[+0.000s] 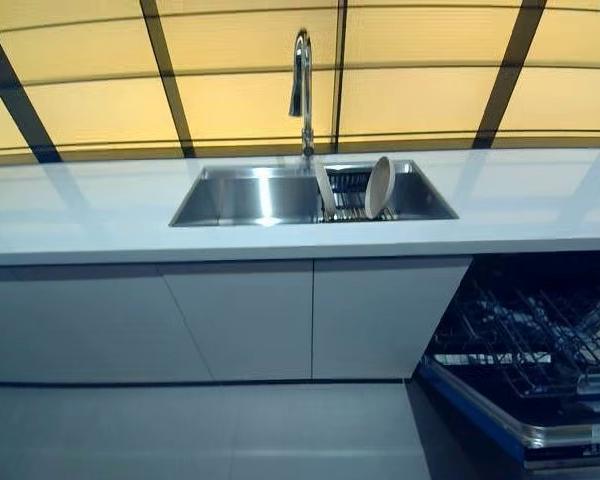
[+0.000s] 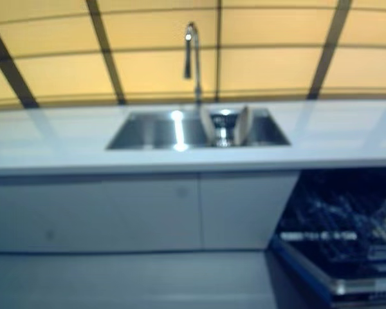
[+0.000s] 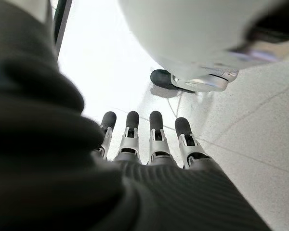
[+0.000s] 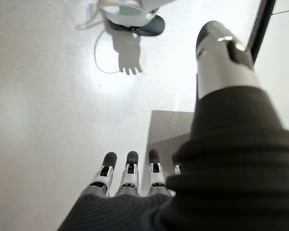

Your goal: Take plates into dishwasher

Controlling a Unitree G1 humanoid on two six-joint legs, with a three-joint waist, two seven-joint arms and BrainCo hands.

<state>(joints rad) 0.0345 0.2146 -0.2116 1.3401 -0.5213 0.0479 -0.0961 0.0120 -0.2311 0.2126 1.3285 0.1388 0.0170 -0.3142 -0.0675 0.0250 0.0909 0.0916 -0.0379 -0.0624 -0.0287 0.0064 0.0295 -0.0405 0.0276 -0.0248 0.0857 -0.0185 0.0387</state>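
1. Left hand [image 3: 151,139] hangs over the pale floor, fingers straight, empty.
2. Glossy white table [image 1: 80,215] holds a steel sink [image 1: 240,195]; two round plates [image 1: 379,187] stand on edge inside.
3. Wire-racked dishwasher [image 1: 530,345] open; right hand [image 4: 130,175] relaxed, empty.

Left hand [image 3: 149,144]: silver, dark-tipped fingers [image 3: 156,132] straight in a row, pointing down toward the floor, holding nothing. Right hand [image 4: 130,180]: fingers [image 4: 131,168] likewise straight, thumb [image 4: 221,57] extended apart, empty. Neither hand shows in the eye views.
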